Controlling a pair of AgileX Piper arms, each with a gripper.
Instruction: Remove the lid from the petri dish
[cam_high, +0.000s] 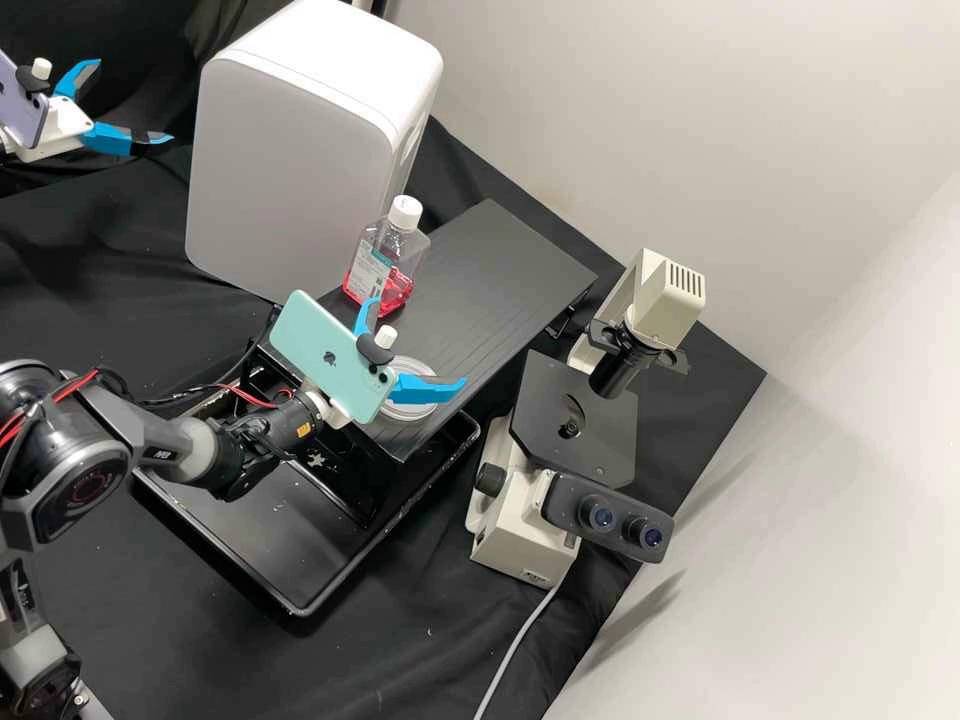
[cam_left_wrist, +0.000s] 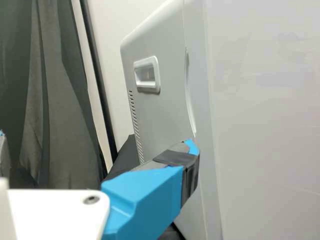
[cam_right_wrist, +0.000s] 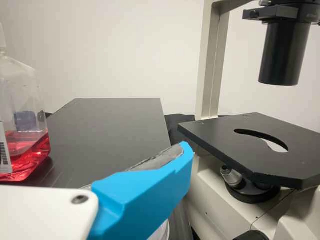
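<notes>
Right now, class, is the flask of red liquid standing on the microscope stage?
No, the flask stands on the black platform beside the white box, apart from the microscope.

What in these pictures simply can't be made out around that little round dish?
Petri dish: in the high view, the right gripper covers part of it; whether they touch is unclear.
Right wrist view: the blue finger hides nearly all of the dish.
Flask label: too small to read.

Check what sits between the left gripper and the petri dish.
The white box stands between the left gripper and the petri dish, then the right arm's mint wrist mount, per the high view. The left wrist view faces the box.
</notes>
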